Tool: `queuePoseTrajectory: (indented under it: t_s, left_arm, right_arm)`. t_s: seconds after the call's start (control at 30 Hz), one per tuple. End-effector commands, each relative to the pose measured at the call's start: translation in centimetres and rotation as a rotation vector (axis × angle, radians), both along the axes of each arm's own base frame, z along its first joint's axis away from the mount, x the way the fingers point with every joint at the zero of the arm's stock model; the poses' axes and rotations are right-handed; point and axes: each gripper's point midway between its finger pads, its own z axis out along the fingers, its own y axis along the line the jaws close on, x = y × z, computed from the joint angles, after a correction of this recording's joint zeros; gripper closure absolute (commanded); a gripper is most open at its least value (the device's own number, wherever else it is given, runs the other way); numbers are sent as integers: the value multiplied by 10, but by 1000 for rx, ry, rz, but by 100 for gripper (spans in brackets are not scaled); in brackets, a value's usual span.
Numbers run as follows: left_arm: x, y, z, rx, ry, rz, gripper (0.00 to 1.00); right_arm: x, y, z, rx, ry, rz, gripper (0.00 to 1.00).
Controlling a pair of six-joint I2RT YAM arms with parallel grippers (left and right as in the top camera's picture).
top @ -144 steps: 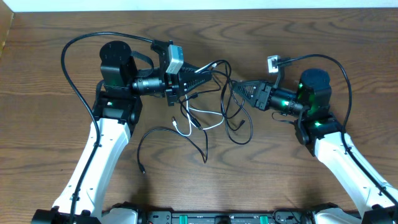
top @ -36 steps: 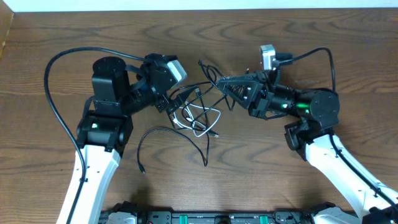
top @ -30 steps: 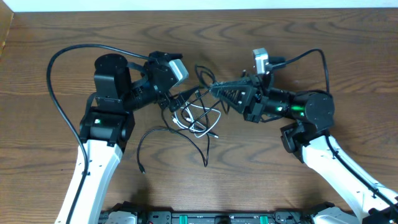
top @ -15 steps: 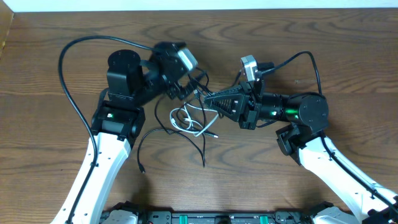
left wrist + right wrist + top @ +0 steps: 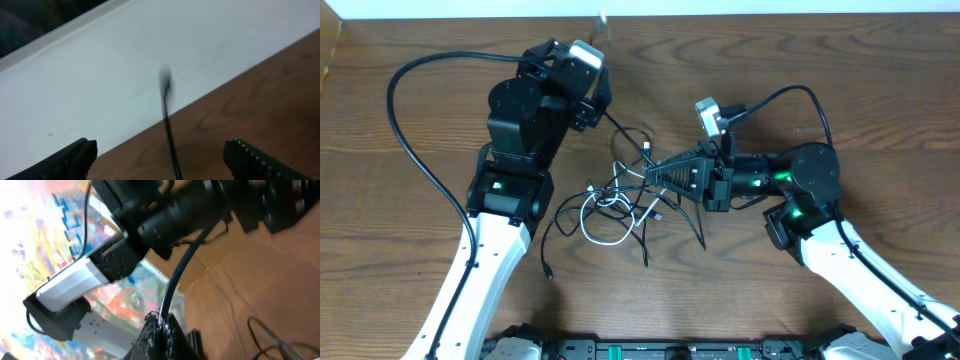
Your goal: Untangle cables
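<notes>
The cables [image 5: 618,196], several thin black cords and one white one, lie in a tangle on the table [image 5: 880,80] between the two arms. My right gripper [image 5: 651,173] is held high above the tangle's right side. In the right wrist view it [image 5: 162,329] is shut on a black cable [image 5: 192,247] that runs up and away from the fingertips. My left gripper [image 5: 578,72] is raised behind the tangle, facing the table's far edge. In the left wrist view it [image 5: 165,161] stands wide open, with a blurred black cable [image 5: 169,130] passing loosely between its fingers [image 5: 252,159].
A thick black arm cable [image 5: 415,150] loops out to the left of the left arm. The table's far edge and a white wall [image 5: 150,45] lie just beyond the left gripper. More cable loops [image 5: 272,337] rest on the wood at the lower right of the right wrist view.
My left arm has swung from the tangle toward the far edge. The shut right gripper has pushed left, and the tangle has shifted left and toward the front.
</notes>
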Motion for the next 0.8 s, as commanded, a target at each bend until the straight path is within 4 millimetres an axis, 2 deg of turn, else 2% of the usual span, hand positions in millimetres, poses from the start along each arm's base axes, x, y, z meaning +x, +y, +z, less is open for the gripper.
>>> queuePoseTrajectory:
  t_s: [0.0, 0.07, 0.2, 0.4, 0.47, 0.53, 0.77]
  left_arm:
    - [5, 15, 9, -12, -27, 84, 14]
    - [7, 23, 10, -5, -33, 131, 14]
    - [6, 23, 2, 4, -1, 130, 14]
    - [-8, 14, -37, 22, 166, 70, 14]
    - [-21, 3, -59, 22, 269, -7, 14]
    - [-30, -3, -72, 20, 332, -48, 14]
    - [-61, -22, -101, -11, 504, -180, 14]
  right_arm:
    - [-7, 2, 0, -10, -34, 34, 99]
    - [-8, 3, -1, -12, -41, 35, 99]
    - [-5, 2, 0, -9, -58, 16, 99]
    - [12, -6, 1, -2, -74, -57, 99]
    - [29, -20, -1, -8, -67, -123, 99]
    - [42, -31, -3, -16, -53, -170, 99]
    - [94, -86, -25, -74, 39, -383, 99]
